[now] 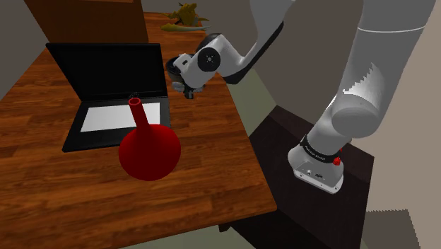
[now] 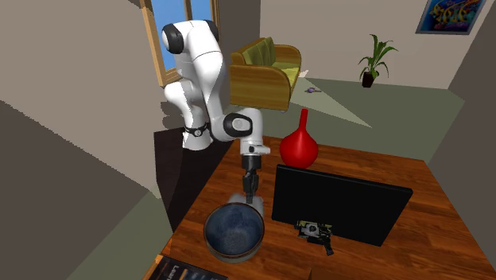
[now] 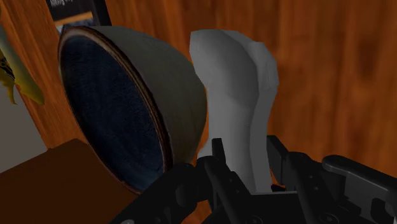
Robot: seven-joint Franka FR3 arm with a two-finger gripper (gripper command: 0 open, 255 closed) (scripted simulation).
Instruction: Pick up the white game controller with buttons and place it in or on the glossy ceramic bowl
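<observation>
The game controller (image 3: 232, 83) is a plain pale grey, buttonless-looking shape standing between my two black fingers (image 3: 218, 167), which press on both of its sides. My gripper (image 3: 248, 162) is shut on it, low over the wooden table (image 1: 198, 177). Right beside it stands the bowl (image 3: 114, 102), grey outside and dark blue inside. In the second exterior view the gripper (image 2: 250, 189) points down just behind the bowl's (image 2: 234, 231) rim, with the pale controller (image 2: 241, 198) at its tip. In the shoulder view the hand (image 1: 189, 86) covers most of the bowl (image 1: 172, 66).
An open black laptop (image 1: 116, 92) and a red round vase (image 1: 148, 148) stand on the table. A small dark gadget (image 2: 315, 231) lies behind the laptop's screen. A dark book (image 2: 187, 273) lies near the bowl. A green figure (image 1: 185, 14) sits on the table's far end.
</observation>
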